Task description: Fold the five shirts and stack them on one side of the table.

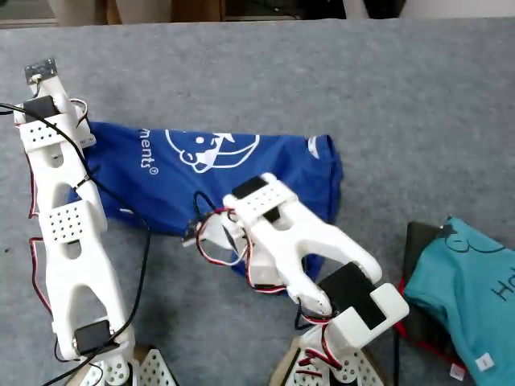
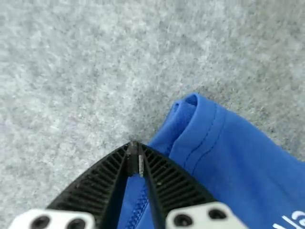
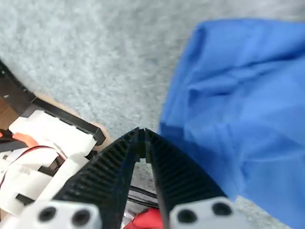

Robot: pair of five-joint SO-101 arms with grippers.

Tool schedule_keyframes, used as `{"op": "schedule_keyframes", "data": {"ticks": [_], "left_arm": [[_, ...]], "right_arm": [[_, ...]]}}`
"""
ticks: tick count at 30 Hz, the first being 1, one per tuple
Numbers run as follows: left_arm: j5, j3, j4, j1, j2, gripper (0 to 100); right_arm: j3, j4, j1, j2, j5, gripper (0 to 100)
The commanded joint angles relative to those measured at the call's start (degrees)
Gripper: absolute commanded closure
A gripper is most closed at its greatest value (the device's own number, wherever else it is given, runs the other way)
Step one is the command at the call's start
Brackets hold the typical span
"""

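Around it: the grey felt table (image 1: 241, 72) is carrying a second pile at the right edge. That pile is a teal shirt (image 1: 463, 281) lying on a dark garment (image 1: 418, 249) with red trim, well apart from the work area and running out of frame.

Blue shirt (image 1: 290, 173) is lying left of centre on the table. Long axis is running left-right across the table, right end tilting slightly toward the arms. White print is facing up. A stitched sleeve opening (image 2: 190, 102) is sitting near the left end.

Obstructions: left arm (image 1: 72, 241) is stretching along the shirt's left end and covering that corner. Right arm (image 1: 298, 237) is lying over the near edge and hiding the middle of it.

Left gripper (image 2: 135, 151): jaws are closing on the blue shirt's hem, and fabric is showing between the fingers (image 2: 167, 183).

Right gripper (image 3: 142, 136): jaws are sitting together and no cloth is showing between them. The shirt's edge is lying just beside the tip. Contact there is hard to make out. White arm hardware (image 3: 47, 143) and red wiring are crowding that side of the frame.

In the high view the right gripper's tips are sitting under the wrist, so they can't be read there.
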Motion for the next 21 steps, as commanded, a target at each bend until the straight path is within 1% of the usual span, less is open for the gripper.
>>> {"op": "schedule_keyframes", "data": {"ticks": [1,4,8,11,13,16,21], "left_arm": [[-0.35,-2.20,-1.23,0.18,-0.66,98],[-0.35,-2.20,-1.23,0.18,-0.66,98],[-0.35,-2.20,-1.14,0.18,-0.66,98],[-0.35,-2.20,-1.14,0.18,-0.66,98],[-0.35,-2.20,-1.14,0.18,-0.66,98],[-0.35,-2.20,-1.14,0.18,-0.66,98],[-0.35,-2.20,-1.14,0.26,-0.66,98]], "right_arm": [[-1.27,0.97,0.48,-4.00,0.53,99.4],[-7.43,2.73,4.35,-8.57,0.35,99.4],[-13.23,4.75,11.91,-9.80,3.96,99.4],[-13.41,2.11,17.36,-7.34,7.21,99.4],[-13.23,-0.18,19.65,-4.53,8.70,99.4],[-13.23,-2.81,20.79,-0.40,8.97,99.4],[-12.26,-2.64,19.56,1.89,8.88,99.4]]}}
